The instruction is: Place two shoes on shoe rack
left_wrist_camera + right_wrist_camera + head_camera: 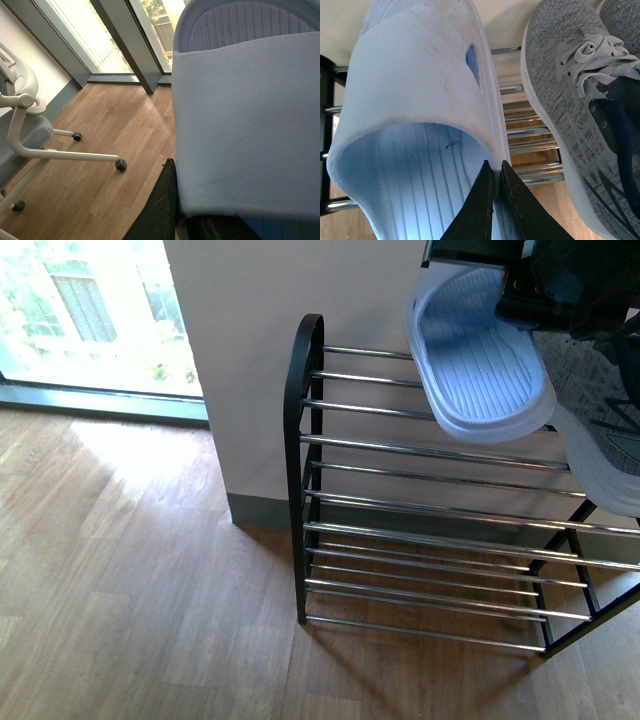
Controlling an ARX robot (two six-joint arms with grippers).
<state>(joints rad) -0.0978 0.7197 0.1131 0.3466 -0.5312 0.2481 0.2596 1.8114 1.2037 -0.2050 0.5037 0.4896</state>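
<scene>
Pale blue slipper [420, 100] in right hand [495, 172], unbranded.

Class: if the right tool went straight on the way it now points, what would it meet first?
The right tool is shut on the side wall of the blue slide sandal. Straight ahead lie the chrome bars of the shoe rack, probably the first contact, though depth is unclear.

Right pincer [495, 200]: two dark fingers drawn almost together, pinching the thin side wall of the pale blue slipper [415, 100], one finger inside the opening and one outside. Left pincer [172, 210]: one dark finger shows beside the slipper's strap; it is shut. In the front view, dark arm hardware [560, 275] occupies the upper right corner.
</scene>
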